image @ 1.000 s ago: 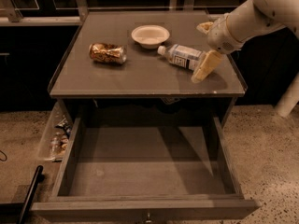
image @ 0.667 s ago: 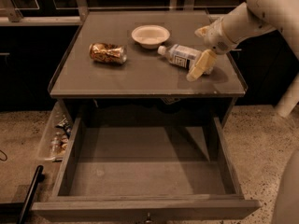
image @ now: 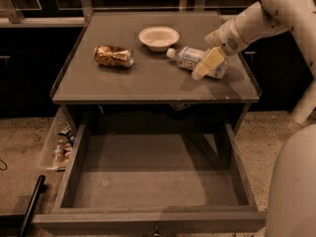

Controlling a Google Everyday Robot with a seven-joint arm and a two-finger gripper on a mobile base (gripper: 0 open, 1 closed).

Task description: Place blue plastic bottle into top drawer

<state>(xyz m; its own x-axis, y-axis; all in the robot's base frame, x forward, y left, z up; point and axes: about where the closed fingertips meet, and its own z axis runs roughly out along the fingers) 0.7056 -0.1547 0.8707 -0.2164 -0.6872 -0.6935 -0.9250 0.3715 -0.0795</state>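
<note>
gripper (image: pixel 200 72) by worktop's (image: pixel 148 80) right edge hiding part of blue plastic bottle (image: pixel 189 58), top drawer's (image: pixel 148 220) knob (image: pixel 157 232) cropped, bin (image: pixel 51 149) litter indistinct

Cream-yellow gripper (image: pixel 206 67) on a white arm (image: pixel 256 21), right over the blue plastic bottle (image: pixel 189 58): clear body, white cap, pale blue-and-white label, perhaps a dark patch on it. Top drawer (image: pixel 148 220), plain flat grey throughout. Gold can (image: pixel 113 56), shiny and mottled. White bowl (image: pixel 159 37). Grey tabletop (image: pixel 138 83).

The arm (image: pixel 256 21) is stretching in over the table's (image: pixel 148 80) far right corner, its gripper (image: pixel 206 64) tilting down near the right edge.
</note>
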